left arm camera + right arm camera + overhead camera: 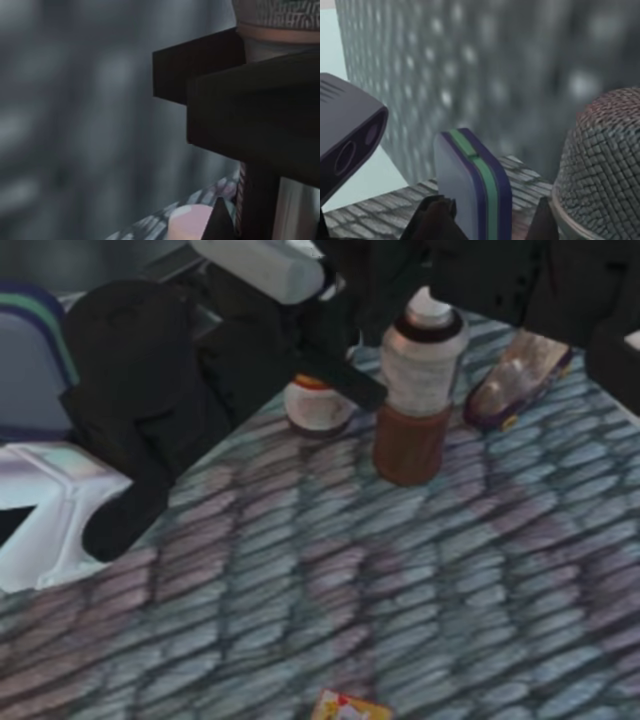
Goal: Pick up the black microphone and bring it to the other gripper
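The black microphone is hidden in the top view by my grippers. My left gripper (345, 380) sits over it near the table's back middle. In the left wrist view the dark handle (255, 200) runs beside one fingertip (220, 220) up to the mesh head (280, 12), and the gripper looks shut on it. Black blocks (250, 115) cross in front of the handle. My right gripper (490, 225) is open, and the mesh head (602, 165) lies just outside one of its fingers.
A jar (415, 390) with a grey cap and brown base stands just right of a white jar. A pale, purple-edged object (515, 380) lies to the right of it. A white, blue and green case (30, 340) is at the far left. A yellow packet (350, 708) lies at the front edge.
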Motion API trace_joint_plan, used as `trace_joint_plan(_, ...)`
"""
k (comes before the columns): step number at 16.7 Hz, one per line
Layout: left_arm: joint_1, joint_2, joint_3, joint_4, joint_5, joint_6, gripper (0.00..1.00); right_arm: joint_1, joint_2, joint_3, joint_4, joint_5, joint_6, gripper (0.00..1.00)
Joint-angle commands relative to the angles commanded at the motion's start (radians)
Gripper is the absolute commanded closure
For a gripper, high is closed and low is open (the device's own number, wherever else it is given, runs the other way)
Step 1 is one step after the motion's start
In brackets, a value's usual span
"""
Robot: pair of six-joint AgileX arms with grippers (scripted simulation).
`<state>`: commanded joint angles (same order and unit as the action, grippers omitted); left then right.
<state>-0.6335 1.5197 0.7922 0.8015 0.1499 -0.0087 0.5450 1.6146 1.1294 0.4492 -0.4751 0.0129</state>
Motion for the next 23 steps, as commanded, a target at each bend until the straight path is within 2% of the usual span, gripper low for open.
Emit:
trace_joint_plan(2,0.0,0.0,0.0,0.0,0.0,0.0,1.0,0.0,0.0,0.0,0.0,0.0,0.0,0.98)
trace_joint_plan(3,0.0,0.0,0.0,0.0,0.0,0.0,1.0,0.0,0.0,0.0,0.0,0.0,0.0,1.0)
trace_joint_plan(11,0.0,0.0,0.0,0.0,0.0,0.0,1.0,0.0,0.0,0.0,0.0,0.0,0.0,1.0)
trace_joint_plan(23,0.0,0.0,0.0,0.0,0.0,0.0,0.1,0.0,0.0,0.0,0.0,0.0,0.0,1.0)
